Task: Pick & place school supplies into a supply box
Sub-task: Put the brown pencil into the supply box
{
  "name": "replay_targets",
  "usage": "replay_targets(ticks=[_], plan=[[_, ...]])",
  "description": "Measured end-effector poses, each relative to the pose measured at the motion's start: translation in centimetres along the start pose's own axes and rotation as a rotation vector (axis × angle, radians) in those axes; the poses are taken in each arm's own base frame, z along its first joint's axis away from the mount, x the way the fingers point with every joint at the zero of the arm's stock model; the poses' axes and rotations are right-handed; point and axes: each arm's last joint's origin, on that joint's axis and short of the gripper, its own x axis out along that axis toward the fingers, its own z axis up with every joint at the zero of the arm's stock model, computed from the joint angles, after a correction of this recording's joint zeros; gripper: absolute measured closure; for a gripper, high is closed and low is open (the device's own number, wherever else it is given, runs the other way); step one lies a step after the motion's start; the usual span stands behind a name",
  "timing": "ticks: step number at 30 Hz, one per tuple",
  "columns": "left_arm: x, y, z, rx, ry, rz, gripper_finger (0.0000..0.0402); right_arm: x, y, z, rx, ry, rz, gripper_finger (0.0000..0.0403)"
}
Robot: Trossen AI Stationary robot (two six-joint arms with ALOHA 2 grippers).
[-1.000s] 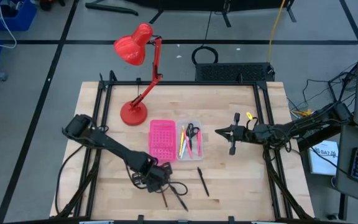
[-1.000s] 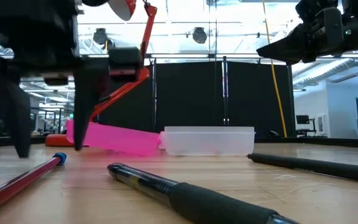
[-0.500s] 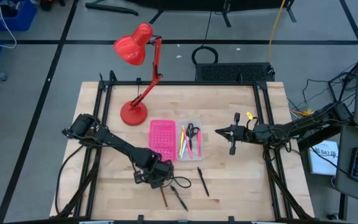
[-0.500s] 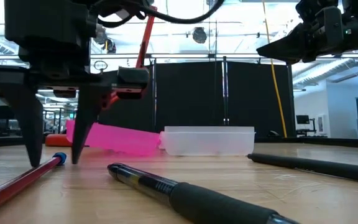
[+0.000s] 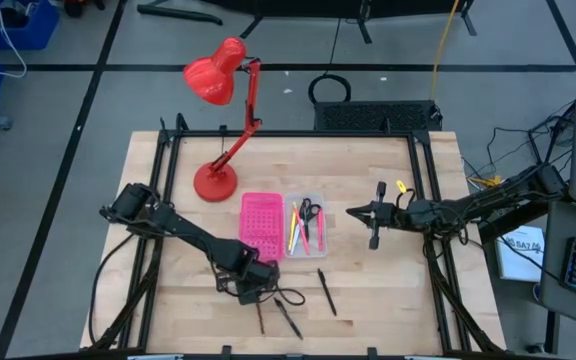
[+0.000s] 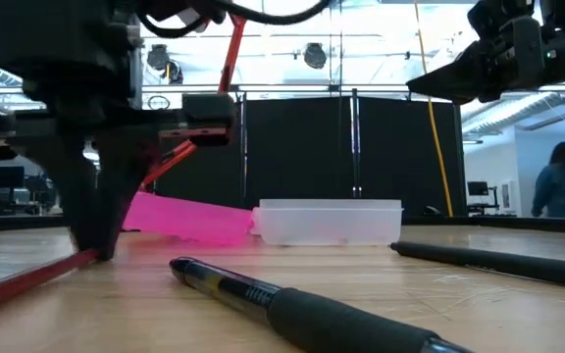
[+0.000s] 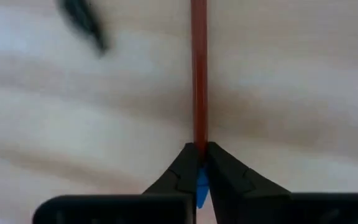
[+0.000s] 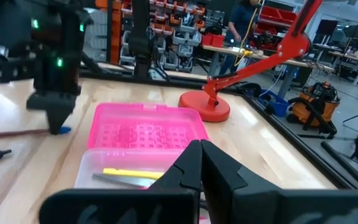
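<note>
No text, label, brand, number or sign can be read in any of the four views. The sheet of paper point(image 5: 521, 250) lying off the table's right edge in the high view carries dark print, but it is too small to make out. The pens, trays, lamp and arms show no legible markings.

Bright even light, blurred wrist close-up, backlit low view

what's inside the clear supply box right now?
In the clear supply box, the high view shows black-handled scissors plus yellow and pink pens. Anything lying beneath them is covered. The low view shows only its translucent wall.
</note>
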Motion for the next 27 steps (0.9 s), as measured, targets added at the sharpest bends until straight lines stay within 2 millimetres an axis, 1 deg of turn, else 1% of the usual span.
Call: replay_targets(ticks=[3,5,8,11,13,16,19,23,27], plan=[[-2.1,0.3,0.2,0.015,0.032,0.089,0.0391,0.0,0.0,-0.2,-0.004,0.008,0.001,0.0403],[-4.0,0.6,0.5,0.025,0.026,0.144,0.0391,-0.1,0.0,-0.2,-0.004,0.007,0.001,0.0403],[-6.4,1.1,0.8,0.114,0.009,0.209,0.0384,-0.1,0.0,-0.2,-0.003,0.007,0.001,0.0403],[-8.7,2.5,0.7,0.249,0.017,0.322,0.0384,-0.1,0.0,-0.2,-0.003,0.008,0.001,0.0403],[-9.8,3.7,0.2,0.298,0.054,0.403,0.0391,-0.1,0.0,-0.3,-0.001,0.007,0.001,0.0403],[-10.7,5.5,-1.1,0.356,0.08,0.494,0.0391,-0.1,0.0,-0.3,0.021,0.009,0.001,0.0403],[-11.2,7.0,-3.0,0.389,0.079,0.561,0.039,-0.1,0.0,-0.4,0.023,0.019,0.002,0.0403],[-11.5,8.4,-6.5,0.386,0.083,0.585,0.0391,-0.1,0.1,-0.7,0.035,0.05,0.005,0.0403],[-11.7,9.4,-10.1,0.344,-0.028,0.574,0.0391,-0.1,0.1,-0.8,0.027,0.064,0.006,0.0403]])
